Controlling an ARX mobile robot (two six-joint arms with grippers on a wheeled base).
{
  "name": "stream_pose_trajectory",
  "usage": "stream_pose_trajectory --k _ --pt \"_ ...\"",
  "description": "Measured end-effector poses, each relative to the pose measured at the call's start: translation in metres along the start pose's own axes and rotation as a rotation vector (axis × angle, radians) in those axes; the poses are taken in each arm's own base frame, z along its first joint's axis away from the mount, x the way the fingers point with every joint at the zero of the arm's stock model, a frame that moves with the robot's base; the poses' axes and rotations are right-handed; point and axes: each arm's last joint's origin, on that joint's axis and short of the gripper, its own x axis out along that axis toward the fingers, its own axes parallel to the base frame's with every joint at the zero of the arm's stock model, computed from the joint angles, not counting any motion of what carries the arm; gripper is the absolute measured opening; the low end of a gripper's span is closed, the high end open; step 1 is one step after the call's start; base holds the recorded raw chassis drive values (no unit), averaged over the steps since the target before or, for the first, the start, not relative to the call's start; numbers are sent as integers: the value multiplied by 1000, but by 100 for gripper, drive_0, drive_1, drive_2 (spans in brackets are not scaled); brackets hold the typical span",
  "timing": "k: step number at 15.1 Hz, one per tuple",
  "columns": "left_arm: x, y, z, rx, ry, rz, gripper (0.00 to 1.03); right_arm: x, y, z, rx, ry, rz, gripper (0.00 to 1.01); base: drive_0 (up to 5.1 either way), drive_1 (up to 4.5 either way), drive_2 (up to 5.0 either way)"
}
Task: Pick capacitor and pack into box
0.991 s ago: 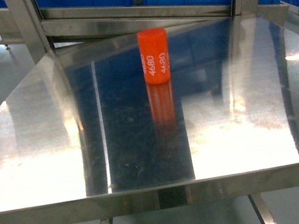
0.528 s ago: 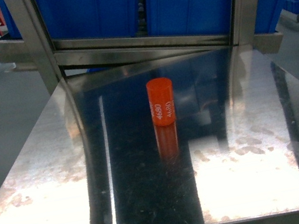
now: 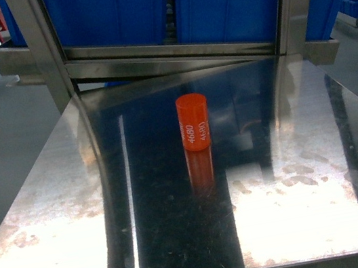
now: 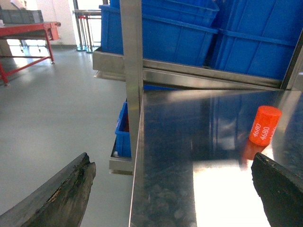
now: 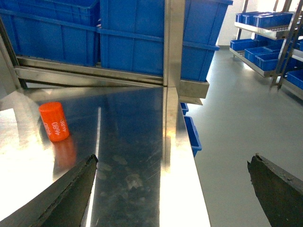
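Standing upright on the steel table [image 3: 55,216], the orange capacitor [image 3: 193,122] lies ahead and right of the spread-open left claw [image 4: 173,189], ahead and left of the equally spread right claw [image 5: 173,189], seemingly equally near both.

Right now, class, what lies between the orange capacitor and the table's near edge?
Only bare steel table with the capacitor's reflection and glare; the head view shows that stretch.

Stainless-steel tabletop [image 3: 75,213], mirror-bright, smudged and scuffed toward near edge. Bearing one orange cylindrical capacitor [image 3: 193,122], upright near centre, white "4680" printed on side, reflection directly below on steel.
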Motion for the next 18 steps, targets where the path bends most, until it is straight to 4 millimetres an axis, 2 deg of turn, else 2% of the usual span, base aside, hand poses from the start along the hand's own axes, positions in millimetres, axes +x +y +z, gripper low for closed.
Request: stream_pose_trajectory --k 8,9,10,11,12,13,14,16,17,18 --pt "0 0 -1 -3 35 10 98 0 0 0 0 0 0 98 0 0 0" --pt "7 -4 -2 -20 129 50 98 0 0 0 0 0 -1 98 0 0 0" --pt "22 -11 2 -32 138 6 98 0 0 0 0 -1 0 98 0 0 0" --pt "43 -15 8 -60 114 -26 98 0 0 0 0 0 0 98 0 0 0" --pt "75 -19 22 -92 65 -29 98 0 0 0 0 0 0 98 0 0 0" --pt "121 -35 36 -113 4 -79 98 0 0 0 0 0 0 98 0 0 0" --pt "165 -59 35 -114 3 -137 98 0 0 0 0 0 0 98 0 0 0" --pt "232 -97 5 -85 130 -188 98 0 0 0 0 0 0 98 0 0 0" --pt "259 -116 -9 -75 171 -214 98 0 0 0 0 0 0 98 0 0 0" --pt "277 -131 -13 -72 179 -237 98 0 0 0 0 0 0 98 0 0 0"
